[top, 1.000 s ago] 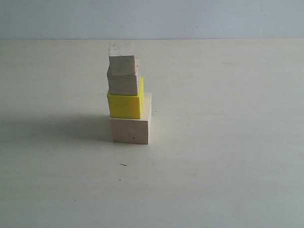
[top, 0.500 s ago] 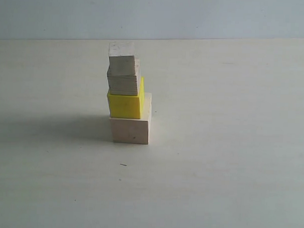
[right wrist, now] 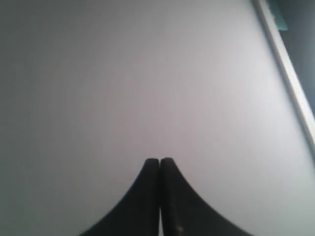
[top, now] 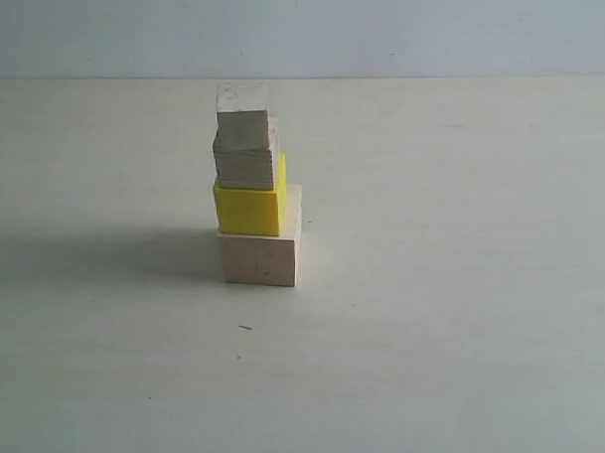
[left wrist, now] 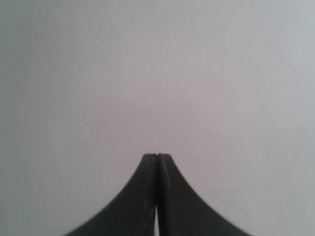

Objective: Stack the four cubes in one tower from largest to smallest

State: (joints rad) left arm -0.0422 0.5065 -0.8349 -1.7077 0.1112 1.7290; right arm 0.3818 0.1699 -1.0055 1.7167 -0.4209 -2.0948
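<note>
Pale table [top: 456, 371] bears the 4-cube tower [top: 252, 185], seemingly crooked; left pincer [left wrist: 157, 156] and right pincer [right wrist: 160, 160] each closed.

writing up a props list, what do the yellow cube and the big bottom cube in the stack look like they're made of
The yellow cube: an even, opaque bright yellow coat with no grain showing, so it could be painted wood or plastic. The large bottom cube: most likely bare, unfinished wood, going by its pale, matt beige faces, though its grain is too faint to confirm.
</note>
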